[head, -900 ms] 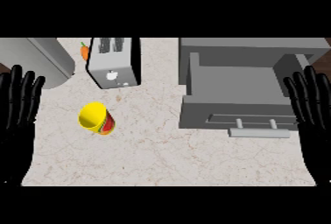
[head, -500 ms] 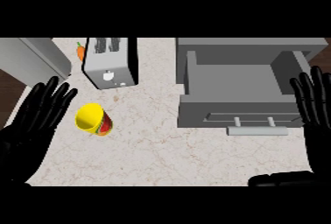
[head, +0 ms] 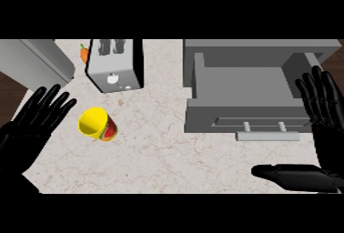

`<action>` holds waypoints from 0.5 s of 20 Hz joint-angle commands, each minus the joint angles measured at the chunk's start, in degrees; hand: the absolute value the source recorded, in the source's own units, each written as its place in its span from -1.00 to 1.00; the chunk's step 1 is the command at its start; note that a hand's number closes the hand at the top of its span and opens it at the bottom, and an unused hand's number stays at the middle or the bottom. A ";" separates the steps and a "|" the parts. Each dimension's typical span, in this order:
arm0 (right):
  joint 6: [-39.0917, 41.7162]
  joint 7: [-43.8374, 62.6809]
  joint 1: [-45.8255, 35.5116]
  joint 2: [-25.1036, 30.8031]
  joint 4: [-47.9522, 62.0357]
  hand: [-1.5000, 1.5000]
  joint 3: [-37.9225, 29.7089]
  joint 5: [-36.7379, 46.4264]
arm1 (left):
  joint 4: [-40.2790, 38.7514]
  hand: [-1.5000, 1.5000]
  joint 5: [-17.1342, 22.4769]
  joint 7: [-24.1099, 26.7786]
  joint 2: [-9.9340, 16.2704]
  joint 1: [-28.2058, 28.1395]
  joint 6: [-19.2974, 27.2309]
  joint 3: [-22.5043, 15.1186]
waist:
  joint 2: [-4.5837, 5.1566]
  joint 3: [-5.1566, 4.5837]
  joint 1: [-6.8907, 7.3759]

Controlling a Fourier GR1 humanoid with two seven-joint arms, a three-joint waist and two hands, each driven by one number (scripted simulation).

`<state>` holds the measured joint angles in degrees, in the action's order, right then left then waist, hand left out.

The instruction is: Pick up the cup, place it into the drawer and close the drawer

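Counter top (head: 174,154): pale speckled stone with faint reddish veining, filling most of what I see below me.
Floor (head: 8,88): dark brown strip showing past the counter's left edge.
Toaster (head: 114,68): silver, two slots, standing at the back left.
Orange item (head: 84,53): small, green-tipped, just behind the toaster; it is a carrot.
Grey box (head: 33,61): plain appliance at the far left corner.
Light: even, soft shadows.

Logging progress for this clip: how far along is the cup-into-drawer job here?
Done: nothing moved; only the drawer already stands open. In hand: the left hand, fingers straight, is just left of the yellow cup, not touching it. The right hand is open at the view's right edge, beside the drawer. Left: grasping the cup, placing it in the drawer, closing it.
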<state>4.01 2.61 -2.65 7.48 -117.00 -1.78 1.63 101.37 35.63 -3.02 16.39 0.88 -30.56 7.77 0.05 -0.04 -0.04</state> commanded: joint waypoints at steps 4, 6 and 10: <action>2.96 -4.56 3.94 1.14 0.87 -1.00 -2.22 -1.20 | -9.72 -1.00 -3.16 1.92 1.90 0.42 -3.45 4.20 | -0.06 0.05 -0.15; 1.26 -1.95 -0.88 -0.10 2.77 -1.00 -0.72 0.23 | -18.07 -1.00 -6.80 6.96 3.01 5.01 -6.01 6.42 | 0.01 0.02 -0.13; 2.41 -1.17 -1.65 1.40 1.89 -1.00 -3.14 -1.67 | -26.04 -1.00 -16.63 14.46 1.37 5.66 -4.59 5.78 | 0.05 0.01 -0.25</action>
<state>5.79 0.93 -2.64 8.12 -115.51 -3.60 0.90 83.25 24.66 6.22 17.42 5.28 -33.98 12.60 0.07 -0.02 -0.27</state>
